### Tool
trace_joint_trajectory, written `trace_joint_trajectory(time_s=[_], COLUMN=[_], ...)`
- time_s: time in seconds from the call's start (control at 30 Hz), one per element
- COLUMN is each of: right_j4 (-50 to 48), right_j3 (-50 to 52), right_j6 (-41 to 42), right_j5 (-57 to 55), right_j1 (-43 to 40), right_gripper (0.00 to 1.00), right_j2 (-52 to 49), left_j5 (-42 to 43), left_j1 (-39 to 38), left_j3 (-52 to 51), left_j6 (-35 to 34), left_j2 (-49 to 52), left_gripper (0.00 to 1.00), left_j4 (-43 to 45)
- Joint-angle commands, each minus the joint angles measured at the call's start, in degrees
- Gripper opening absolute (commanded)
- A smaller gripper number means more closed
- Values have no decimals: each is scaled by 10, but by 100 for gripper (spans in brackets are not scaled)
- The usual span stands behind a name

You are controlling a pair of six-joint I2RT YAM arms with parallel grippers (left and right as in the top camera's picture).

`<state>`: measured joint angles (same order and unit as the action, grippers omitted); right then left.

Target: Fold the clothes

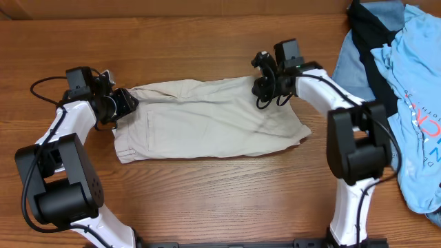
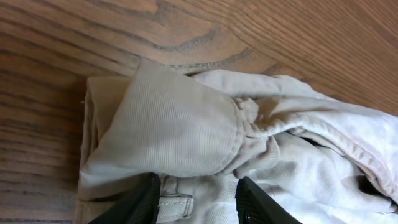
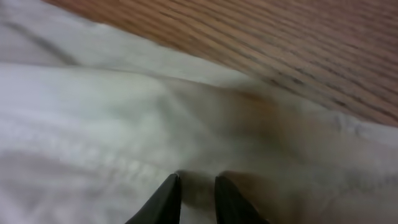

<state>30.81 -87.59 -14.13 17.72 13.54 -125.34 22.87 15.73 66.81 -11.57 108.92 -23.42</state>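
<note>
Overhead, we see the shorts point(image 1: 207, 120) spread mid-frame. Our left gripper point(image 2: 198, 196) is at their left edge, fingers apart. At their upper right, our right gripper point(image 3: 198, 193) has its jaws nearly together; whether they pinch cloth, we cannot tell.

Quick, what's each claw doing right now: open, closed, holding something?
Left gripper: fingers apart with the waistband of the shorts between them; whether it grips cannot be told.
Right gripper: slightly open, at the shorts' cloth; whether it pinches it cannot be told.

Soft even light from above, only faint shadows on the wooden table point(image 1: 207, 200), overhead and left wrist views sharp, right wrist view badly out of focus, shorts point(image 3: 124, 112) washed pale.
</note>
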Motion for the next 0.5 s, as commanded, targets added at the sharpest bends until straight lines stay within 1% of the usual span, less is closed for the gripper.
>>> trace_joint_trajectory(time_s=[0.0,0.07,0.13,0.2,0.27,0.3,0.37,0.4,0.47], right_j4=[-44,-80,-130,-153,-162,-162,-154,-148,-137], right_j3=[-1,-1,-1,-1,-1,-1,-1,-1,-1], right_j6=[59,89,114,145,167,175,187,187,195], right_j5=[-87,-131,-178,-207,-213,-213,-214,-218,-238], right_j1=[-4,-6,-10,-16,-23,-28,-39,-45,-54], right_gripper=[22,22,25,25,25,25,23,21,21], right_j2=[-27,-40,-53,-57,-61,-63,-66,-67,-67], left_j5=[-10,-10,-21,-47,-78,-88,-99,-100,-99], left_j1=[-4,-4,-4,-4,-4,-4,-4,-4,-4], left_j3=[12,12,12,11,9,8,8,8,8], left_j6=[13,13,14,14,19,20,20,20,20], left_j2=[7,7,7,7,7,7,7,7,7], left_gripper=[45,46,44,43,44,49,61,63,63], left_j4=[-9,-22,-45,-62,-70,-73,-79,-79,-78])
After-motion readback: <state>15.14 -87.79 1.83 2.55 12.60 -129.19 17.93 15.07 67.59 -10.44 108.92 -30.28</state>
